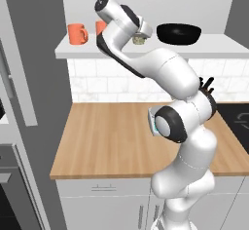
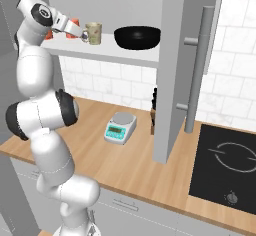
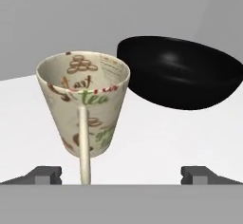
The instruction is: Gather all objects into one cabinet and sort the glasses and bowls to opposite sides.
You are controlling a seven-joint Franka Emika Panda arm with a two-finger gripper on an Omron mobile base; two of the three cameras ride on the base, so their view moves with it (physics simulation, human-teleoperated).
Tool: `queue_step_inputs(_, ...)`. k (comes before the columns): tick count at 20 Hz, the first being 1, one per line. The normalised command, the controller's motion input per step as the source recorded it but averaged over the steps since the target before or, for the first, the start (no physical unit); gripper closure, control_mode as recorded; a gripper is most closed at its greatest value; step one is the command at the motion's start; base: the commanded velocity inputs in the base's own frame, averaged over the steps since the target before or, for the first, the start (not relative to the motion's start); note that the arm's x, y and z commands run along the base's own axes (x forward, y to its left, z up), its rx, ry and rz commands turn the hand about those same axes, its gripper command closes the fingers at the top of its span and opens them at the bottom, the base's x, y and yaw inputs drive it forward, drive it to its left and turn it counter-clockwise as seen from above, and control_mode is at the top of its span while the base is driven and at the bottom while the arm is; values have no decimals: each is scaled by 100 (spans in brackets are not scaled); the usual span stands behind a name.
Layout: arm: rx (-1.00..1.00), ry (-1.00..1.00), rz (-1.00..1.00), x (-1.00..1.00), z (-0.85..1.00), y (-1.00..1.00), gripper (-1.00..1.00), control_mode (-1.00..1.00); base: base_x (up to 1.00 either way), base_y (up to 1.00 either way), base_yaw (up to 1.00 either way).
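A beige speckled tumbler point(image 3: 83, 104) with printed words and a thin handle stands on the cabinet's white bottom shelf point(image 3: 156, 137), left of the wide black bowl point(image 3: 182, 73). My gripper point(image 3: 122, 174) is open just in front of the tumbler, with a fingertip on either side and nothing held. From the left base, the gripper point(image 1: 140, 33) reaches up to the tumbler point(image 1: 140, 40), with the bowl point(image 1: 179, 33) to its right. An orange cup with a handle point(image 1: 77, 33) and a second orange cup point(image 1: 100, 27), half hidden by the arm, stand further left. From the right, the gripper point(image 2: 81, 33) meets the tumbler point(image 2: 93, 33) beside the bowl point(image 2: 137, 36).
A light grey cabinet door point(image 2: 197, 55) with a long handle hangs open to the right of the shelf point(image 2: 115, 52). Below lies a wooden counter point(image 1: 107, 136) with a white-and-teal scale point(image 2: 120, 127), a dark knife block point(image 2: 153, 115) and a black hob point(image 2: 225, 165).
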Motion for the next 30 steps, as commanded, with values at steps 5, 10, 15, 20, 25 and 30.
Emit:
queue_step_inputs(5, 0, 0, 0, 19, -1, 0, -100, -100, 0, 0, 0)
queue_step_inputs(10, 0, 0, 0, 25, -4, 0, -100, -100, 0, 0, 0)
queue_step_inputs(15, 0, 0, 0, 19, -4, 0, -100, -100, 0, 0, 0)
queue_step_inputs(20, 0, 0, 0, 16, 0, 8, -100, -100, 0, 0, 0)
queue_step_inputs(25, 0, 0, 0, 11, -3, 3, -100, -100, 0, 0, 0)
queue_step_inputs(30, 0, 0, 0, 13, -10, 0, -100, -100, 0, 0, 0)
